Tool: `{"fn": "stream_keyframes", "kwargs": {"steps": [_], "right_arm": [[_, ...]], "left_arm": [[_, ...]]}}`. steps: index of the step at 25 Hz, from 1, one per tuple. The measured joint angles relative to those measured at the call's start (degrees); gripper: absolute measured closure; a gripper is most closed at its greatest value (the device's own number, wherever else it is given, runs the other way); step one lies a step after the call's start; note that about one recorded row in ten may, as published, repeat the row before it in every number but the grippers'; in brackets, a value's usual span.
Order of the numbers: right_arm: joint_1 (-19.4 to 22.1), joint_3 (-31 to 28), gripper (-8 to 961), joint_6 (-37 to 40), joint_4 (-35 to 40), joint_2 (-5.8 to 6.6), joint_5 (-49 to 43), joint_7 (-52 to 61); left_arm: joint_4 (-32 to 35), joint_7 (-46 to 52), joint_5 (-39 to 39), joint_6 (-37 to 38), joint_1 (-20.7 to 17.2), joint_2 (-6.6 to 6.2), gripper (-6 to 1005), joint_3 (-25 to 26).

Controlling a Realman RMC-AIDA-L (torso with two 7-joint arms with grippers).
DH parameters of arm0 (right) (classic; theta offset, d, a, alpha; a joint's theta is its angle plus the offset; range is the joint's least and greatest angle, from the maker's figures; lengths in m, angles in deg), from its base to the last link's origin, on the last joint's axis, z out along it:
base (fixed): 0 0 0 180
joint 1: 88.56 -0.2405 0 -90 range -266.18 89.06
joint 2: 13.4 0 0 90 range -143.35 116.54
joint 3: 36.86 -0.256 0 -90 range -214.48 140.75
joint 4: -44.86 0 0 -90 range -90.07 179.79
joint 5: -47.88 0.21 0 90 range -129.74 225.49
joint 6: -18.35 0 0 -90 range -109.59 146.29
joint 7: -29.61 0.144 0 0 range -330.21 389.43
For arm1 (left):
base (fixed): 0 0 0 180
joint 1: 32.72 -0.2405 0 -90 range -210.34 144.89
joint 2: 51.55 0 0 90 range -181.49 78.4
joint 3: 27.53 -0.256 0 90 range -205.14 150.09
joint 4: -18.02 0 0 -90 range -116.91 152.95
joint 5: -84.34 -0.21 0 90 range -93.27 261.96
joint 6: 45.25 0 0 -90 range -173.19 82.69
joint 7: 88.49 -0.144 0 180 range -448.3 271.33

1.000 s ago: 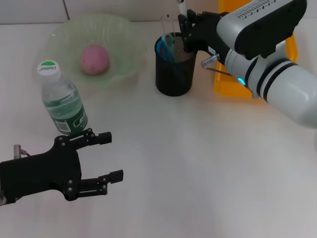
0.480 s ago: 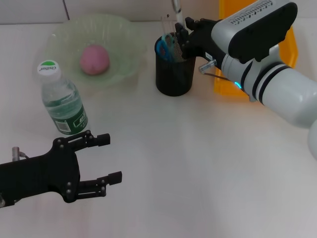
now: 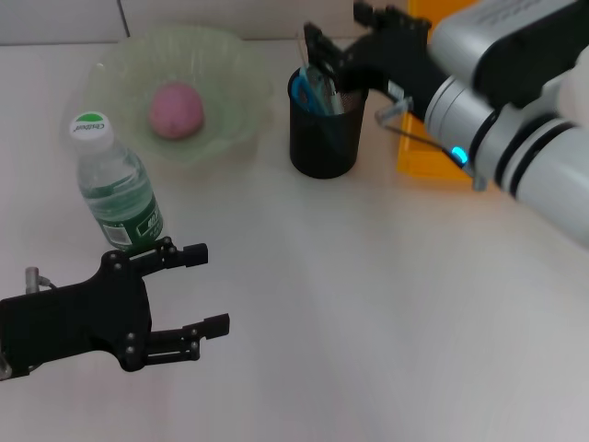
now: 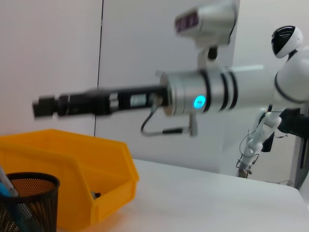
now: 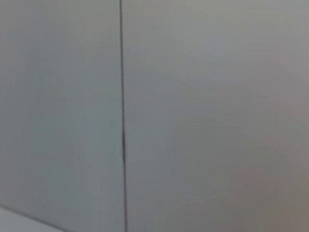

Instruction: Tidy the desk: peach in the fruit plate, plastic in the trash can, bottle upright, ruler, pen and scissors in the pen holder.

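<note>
**Ana:** Three views, head view first. The right gripper (image 3: pixel 333 48) is over the rim of the pen holder (image 3: pixel 324 138), its fingers spread apart with nothing between them that I can make out. The scissors (image 3: pixel 307 87) and a pale, pen-like stick (image 3: pixel 329 87) lean inside the holder. The peach (image 3: pixel 176 110) lies in the fruit plate (image 3: pixel 230 64), the bottle (image 3: pixel 115 189) stands upright, and the left gripper (image 3: pixel 204 287) hangs open and empty above the surface (image 3: pixel 368 304), just beside the bottle.

**Ben:** So what could go wrong?

**Ana:** My guess: the right fingers are well above the holder's rim and the leaning contents. Coming down off-centre could catch the rim or a handle and tip the holder. And any swing of the left gripper toward the bottle could knock it flat.

**Ben:** Left wrist view?

**Ana:** It shows the right arm (image 4: pixel 193 94) stretched out above the orange bin (image 4: pixel 72 169), with the mesh holder at the corner. The fingertips are too blurred to read there. I can't see what is inside the bin, so I can't confirm the plastic.

**Ben:** Right wrist view?

**Ana:** Only a blank wall with a dark seam; no help in judging clearance.
</note>
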Motion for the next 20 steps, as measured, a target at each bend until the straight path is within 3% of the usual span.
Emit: {"fn": "stream_keyframes", "kwargs": {"steps": [1,2,5,6,7,8,9,10,11,12,13,15,16,17,18,20], "right_arm": [[1.7,-1.9,464,4.2,4.4,0.0,0.1,0.0],[4.4,-7.8,419,16.0,12.8,-0.17,1.2,0.1],[6.6,-17.7,332,31.7,21.7,-0.17,8.3,-2.7],[6.6,-17.7,303,31.7,21.7,-0.17,8.3,-2.7],[7.5,-27.4,274,43.3,23.6,-0.18,19.7,-10.6],[7.5,-27.4,272,43.3,23.6,-0.18,19.7,-10.6],[7.9,-37.0,270,54.6,20.9,-0.24,32.8,-21.0],[7.9,-37.0,268,54.6,20.9,-0.24,32.8,-21.0],[7.8,-41.6,266,61.6,18.4,-0.23,39.9,-26.9],[5.7,-52.1,264,77.4,9.1,0.29,49.9,-37.1],[5.7,-52.1,263,77.4,9.1,0.29,49.9,-37.1],[1.9,-63.1,259,93.5,-4.5,1.57,55.2,-45.8],[0.1,-67.4,257,99.7,-10.7,2.32,56.2,-49.6],[-3.3,-74.3,255,109.5,-25.1,4.35,53.4,-59.2],[-3.3,-74.3,253,109.5,-25.1,4.35,53.4,-59.2],[-5.2,-77.0,249,114.4,-36.1,5.37,46.4,-68.6]], "left_arm": [[0.0,0.0,0.0,0.0,0.1,0.01,167,0.0],[0.0,-0.1,0.0,0.0,0.3,0.05,167,0.0],[0.0,-0.1,0.0,0.0,0.4,0.16,167,0.0],[0.0,-0.1,0.0,0.0,0.4,0.16,167,0.0],[0.0,-0.1,-0.1,0.0,0.4,0.22,167,0.0],[0.0,-0.1,-0.1,0.0,0.4,0.22,167,0.0],[0.0,-0.1,-0.1,0.0,0.5,0.24,167,0.0],[0.0,-0.1,-0.1,0.0,0.4,0.27,167,0.0],[0.0,0.0,0.0,0.0,0.5,0.28,167,0.0],[0.0,0.0,0.0,0.0,0.5,0.31,167,0.0],[0.0,0.0,0.0,0.0,0.5,0.31,167,0.0],[0.0,0.1,0.0,0.1,0.7,0.43,167,0.0],[0.0,0.1,0.0,0.1,0.9,0.47,167,0.0],[0.0,0.1,0.0,0.2,1.3,0.56,167,0.0],[0.0,0.1,0.0,0.2,1.3,0.56,167,0.0],[-0.1,0.1,-0.1,0.2,1.9,0.62,167,0.0]]}}
